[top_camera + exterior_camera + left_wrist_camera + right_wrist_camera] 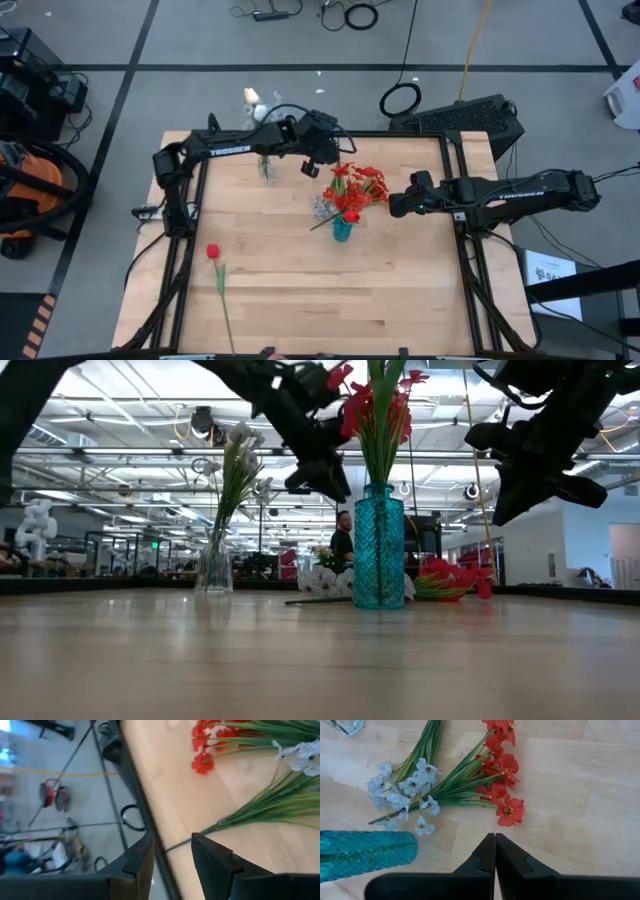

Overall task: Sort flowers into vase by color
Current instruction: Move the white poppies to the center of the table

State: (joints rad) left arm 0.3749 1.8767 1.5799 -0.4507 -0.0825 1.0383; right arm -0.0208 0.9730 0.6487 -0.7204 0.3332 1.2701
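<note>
Red single bloom on a long green stem lies on the wooden tabletop at near left, well apart from the rest. Clear glass vase at far left holds white rosebuds. Left tool hangs beside it, fingers parted, gripping nothing. Teal vase at centre stands upright with red blooms in it; loose red clusters and pale bluish-white sprigs lie around it. Right tool hovers just right of them, fingers fully together, empty.
</note>
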